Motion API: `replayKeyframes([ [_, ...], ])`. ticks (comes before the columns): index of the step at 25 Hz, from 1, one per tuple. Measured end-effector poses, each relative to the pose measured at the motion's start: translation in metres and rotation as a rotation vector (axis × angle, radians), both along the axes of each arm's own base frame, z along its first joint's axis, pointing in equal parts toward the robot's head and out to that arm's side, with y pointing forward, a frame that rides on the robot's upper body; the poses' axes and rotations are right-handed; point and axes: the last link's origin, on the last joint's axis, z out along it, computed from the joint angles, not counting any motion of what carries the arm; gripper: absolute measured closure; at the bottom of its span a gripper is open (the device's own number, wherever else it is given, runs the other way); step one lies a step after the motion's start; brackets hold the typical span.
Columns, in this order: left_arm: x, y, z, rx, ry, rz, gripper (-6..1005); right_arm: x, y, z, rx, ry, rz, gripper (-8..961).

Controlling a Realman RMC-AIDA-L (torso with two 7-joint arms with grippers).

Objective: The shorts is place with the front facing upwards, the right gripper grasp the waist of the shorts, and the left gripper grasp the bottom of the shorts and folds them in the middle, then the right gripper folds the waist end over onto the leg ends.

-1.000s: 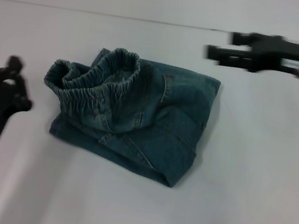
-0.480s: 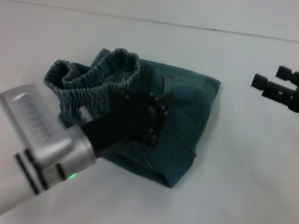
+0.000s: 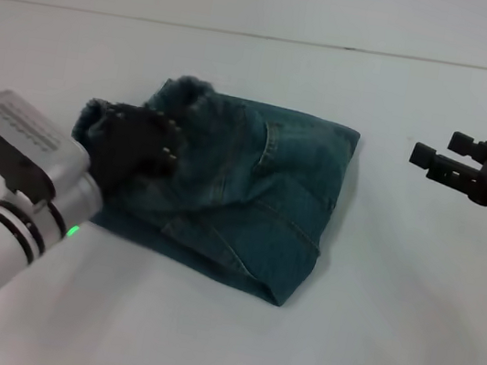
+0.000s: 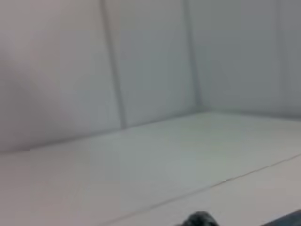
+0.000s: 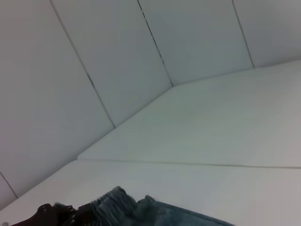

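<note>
Left tool (image 3: 143, 141): black, no label, on a silver-white wrist with black bands and a green light. I have it down on the gathered waistband at the end of the shorts (image 3: 259, 203) nearer the table's left edge. It is closed, but I cannot tell whether it holds any cloth; its tips are lost against the dark fabric.

Right tool (image 3: 446, 159): black, hanging above bare table well apart from the garment, toward the right edge. Its two prongs stand spread wide, holding nothing.

Shorts: blue-green denim, lying in a compact rectangular bundle near the middle of the table, slightly toward the far edge. The elastic waist is bunched at the left end; the smooth folded edge faces right. The leg hems I cannot pick out.

Progress, as I judge it: the garment looks already doubled over more than once, so the folds appear largely made. What seems left is tidying the ruffled waistband and clearing both arms away.

Markings: a small white label sits on the right tool's body, too small to read. No brand or writing legible on the shorts or the table (image 3: 383, 353).
</note>
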Motion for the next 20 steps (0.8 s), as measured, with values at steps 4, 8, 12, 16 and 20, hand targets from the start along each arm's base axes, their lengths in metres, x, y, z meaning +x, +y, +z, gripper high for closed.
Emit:
replayKeyframes([
  [4, -0.02, 0.01, 0.01, 0.034, 0.041, 0.12, 1000, 0.0, 0.0, -0.003, -0.006, 0.004, 0.003, 6],
  [8, -0.02, 0.011, 0.021, 0.088, 0.021, 0.096, 996, -0.003, -0.002, -0.004, -0.019, 0.012, 0.019, 7],
  [12, -0.021, 0.007, 0.029, 0.129, -0.012, 0.075, 993, -0.005, -0.007, -0.005, -0.026, 0.001, 0.075, 7],
  [16, -0.012, -0.021, 0.029, 0.044, -0.086, -0.102, 989, -0.007, -0.025, -0.003, -0.04, -0.032, 0.21, 7],
  [20, -0.015, -0.041, 0.035, -0.234, -0.133, -0.189, 943, -0.005, -0.037, -0.001, -0.081, -0.075, 0.301, 7],
])
